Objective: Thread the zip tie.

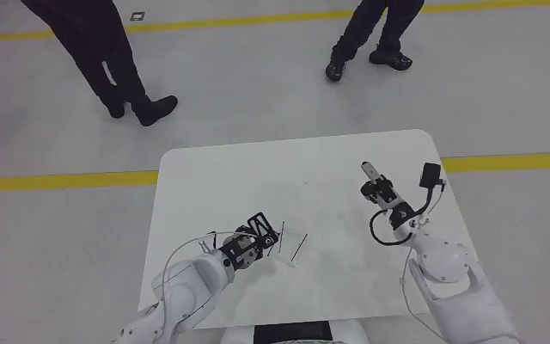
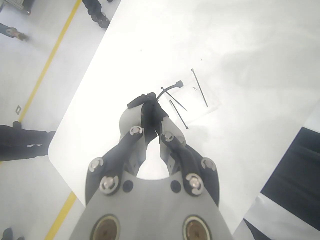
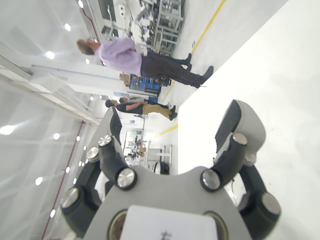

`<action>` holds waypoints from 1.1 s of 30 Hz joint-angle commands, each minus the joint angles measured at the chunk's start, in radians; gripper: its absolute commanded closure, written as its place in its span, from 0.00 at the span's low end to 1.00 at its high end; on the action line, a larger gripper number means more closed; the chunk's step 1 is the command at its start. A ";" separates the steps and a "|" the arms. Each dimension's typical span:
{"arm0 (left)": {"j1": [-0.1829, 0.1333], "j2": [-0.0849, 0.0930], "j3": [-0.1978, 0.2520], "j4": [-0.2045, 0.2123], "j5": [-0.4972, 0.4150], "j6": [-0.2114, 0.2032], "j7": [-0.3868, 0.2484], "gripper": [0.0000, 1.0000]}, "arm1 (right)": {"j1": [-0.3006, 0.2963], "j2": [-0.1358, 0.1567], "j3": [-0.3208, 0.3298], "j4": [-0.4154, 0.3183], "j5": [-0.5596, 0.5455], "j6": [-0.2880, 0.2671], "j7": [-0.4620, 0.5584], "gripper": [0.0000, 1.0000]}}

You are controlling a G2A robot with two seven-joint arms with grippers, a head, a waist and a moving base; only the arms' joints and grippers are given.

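left gripper (image 2: 150, 101) is clamped on a zip tie (image 2: 170, 88) low over the table (image 2: 225, 26); the tie's head curves free past the fingertips. no closed loop shows, so threading is judged not yet done. spare ties (image 2: 200, 88) lie just beside on a clear sheet (image 2: 212, 104). right gripper (image 3: 172, 113) is spread wide, empty, well apart.

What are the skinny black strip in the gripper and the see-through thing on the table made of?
Zip tie: probably bendy matt black plastic; it curves from the left gripper without kinking. See-through sheet: likely thin glossy plastic, maybe a bag; the white table shows through.
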 commanded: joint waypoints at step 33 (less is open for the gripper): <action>0.000 0.000 0.000 0.000 0.000 0.000 0.000 1.00 | 0.180 -0.016 -0.193 0.147 0.037 0.213 0.348 0.00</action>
